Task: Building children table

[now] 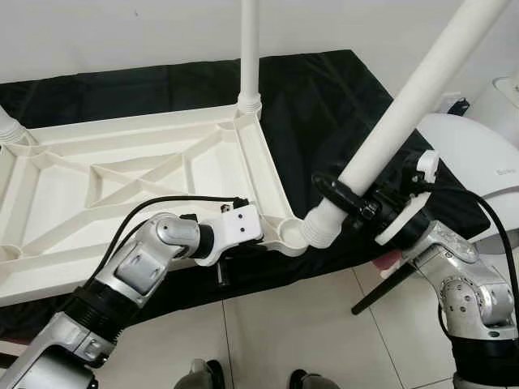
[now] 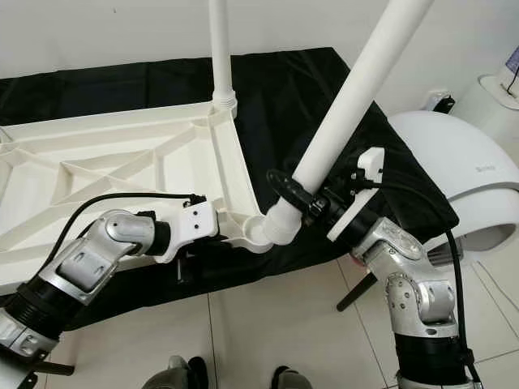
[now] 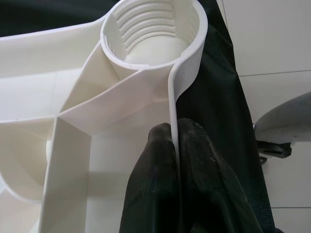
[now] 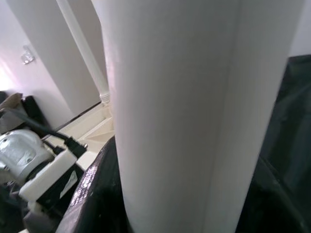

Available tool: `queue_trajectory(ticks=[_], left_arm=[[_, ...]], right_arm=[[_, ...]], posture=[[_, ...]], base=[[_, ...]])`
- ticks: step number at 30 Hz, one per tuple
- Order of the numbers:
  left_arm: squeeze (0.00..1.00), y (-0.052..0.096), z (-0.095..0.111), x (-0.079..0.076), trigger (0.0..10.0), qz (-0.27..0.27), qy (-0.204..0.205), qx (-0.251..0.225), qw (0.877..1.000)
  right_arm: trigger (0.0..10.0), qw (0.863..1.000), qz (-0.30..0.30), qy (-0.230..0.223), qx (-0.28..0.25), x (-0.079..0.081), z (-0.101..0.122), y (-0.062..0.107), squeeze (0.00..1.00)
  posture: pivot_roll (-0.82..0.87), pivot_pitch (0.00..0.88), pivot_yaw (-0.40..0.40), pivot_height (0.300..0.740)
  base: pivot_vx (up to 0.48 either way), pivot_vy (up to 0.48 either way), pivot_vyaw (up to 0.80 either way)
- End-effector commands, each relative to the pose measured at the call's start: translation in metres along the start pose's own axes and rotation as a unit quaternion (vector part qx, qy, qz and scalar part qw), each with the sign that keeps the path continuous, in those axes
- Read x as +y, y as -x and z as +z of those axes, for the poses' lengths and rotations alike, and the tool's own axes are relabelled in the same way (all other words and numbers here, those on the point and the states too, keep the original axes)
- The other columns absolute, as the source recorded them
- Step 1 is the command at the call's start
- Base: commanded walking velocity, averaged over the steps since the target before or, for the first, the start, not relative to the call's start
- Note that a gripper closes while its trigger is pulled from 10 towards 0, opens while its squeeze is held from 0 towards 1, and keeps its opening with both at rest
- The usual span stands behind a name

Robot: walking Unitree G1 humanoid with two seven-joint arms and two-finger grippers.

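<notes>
A: Where is the table leg relative to its socket?

B: Right gripper is clamped round the leg near its threaded end. That end sits at the rim of the corner socket, near right of the upturned tabletop. Long axis leans up and to the right; judged too tilted to thread.

A: Left side?

B: Left gripper pinches the tabletop's near rim just left of the socket. One fitted leg stands upright at the far right corner, well clear. Black cloth underneath.
</notes>
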State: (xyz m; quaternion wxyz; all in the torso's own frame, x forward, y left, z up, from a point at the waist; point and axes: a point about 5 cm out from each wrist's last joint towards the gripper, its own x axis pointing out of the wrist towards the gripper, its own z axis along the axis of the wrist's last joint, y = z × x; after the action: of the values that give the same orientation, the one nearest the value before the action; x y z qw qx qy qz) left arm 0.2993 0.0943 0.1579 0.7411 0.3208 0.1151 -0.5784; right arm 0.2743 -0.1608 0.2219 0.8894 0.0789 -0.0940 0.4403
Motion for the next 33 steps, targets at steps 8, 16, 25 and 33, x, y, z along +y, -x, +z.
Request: queue_trajectory(ticks=[8, 16, 25, 33], left_arm=[[0.0, 0.007, -0.033, -0.01, 10.0, -0.001, 0.036, 0.075, 0.996], [0.0, 0.008, -0.03, -0.014, 10.0, -0.005, 0.033, 0.07, 0.997], [0.0, 0.008, -0.025, -0.015, 10.0, -0.007, 0.028, 0.067, 0.997], [0.0, 0.008, -0.024, -0.016, 10.0, -0.005, 0.028, 0.066, 0.997]], right_arm=[[10.0, 0.999, 0.032, -0.009, 0.009, -0.006, -0.004, -0.004, 0.0], [10.0, 0.998, 0.051, -0.022, -0.015, -0.017, -0.002, -0.028, 0.0], [10.0, 0.995, 0.096, -0.03, -0.014, -0.011, -0.006, -0.045, 0.0], [10.0, 0.992, 0.118, -0.032, 0.012, -0.008, -0.024, -0.047, 0.0]], posture=[[-0.02, 0.172, 0.028, 0.74], [0.0, 0.168, 0.016, 0.74], [0.0, 0.168, 0.015, 0.74], [0.0, 0.168, 0.012, 0.74]], base=[[0.0, 0.0, 0.0], [0.0, 0.0, 0.0], [0.0, 0.0, 0.0], [0.0, 0.0, 0.0]])
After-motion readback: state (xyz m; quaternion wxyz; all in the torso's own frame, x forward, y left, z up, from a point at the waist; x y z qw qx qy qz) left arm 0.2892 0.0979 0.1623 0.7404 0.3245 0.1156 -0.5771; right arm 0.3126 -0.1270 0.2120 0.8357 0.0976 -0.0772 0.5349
